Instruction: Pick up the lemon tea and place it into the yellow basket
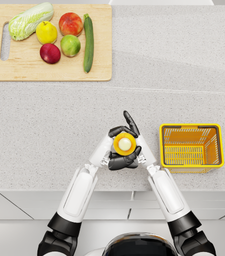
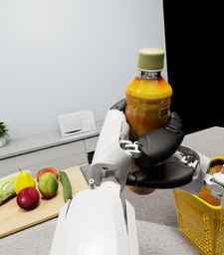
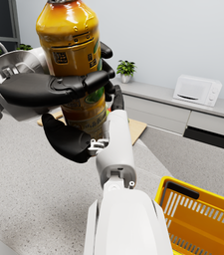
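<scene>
The lemon tea (image 1: 124, 144) is an amber bottle with a pale cap, upright and lifted off the counter in front of my chest. Both hands hold it at once. In the right wrist view my left hand (image 3: 54, 88) wraps its label (image 3: 71, 35). In the left wrist view my right hand (image 2: 158, 144) grips its lower half (image 2: 148, 99). One dark finger (image 1: 130, 122) sticks out past the bottle. The yellow basket (image 1: 191, 126) stands empty on the counter just right of the hands, and also shows as the basket (image 2: 198, 219) and the basket (image 3: 198, 209).
A wooden cutting board (image 1: 49, 71) lies at the far left with a cabbage (image 1: 30, 20), a pear (image 1: 46, 32), apples and a cucumber (image 1: 88, 42). The counter's front edge (image 1: 34, 190) runs close to my body. A microwave (image 2: 76, 123) stands on a cabinet behind.
</scene>
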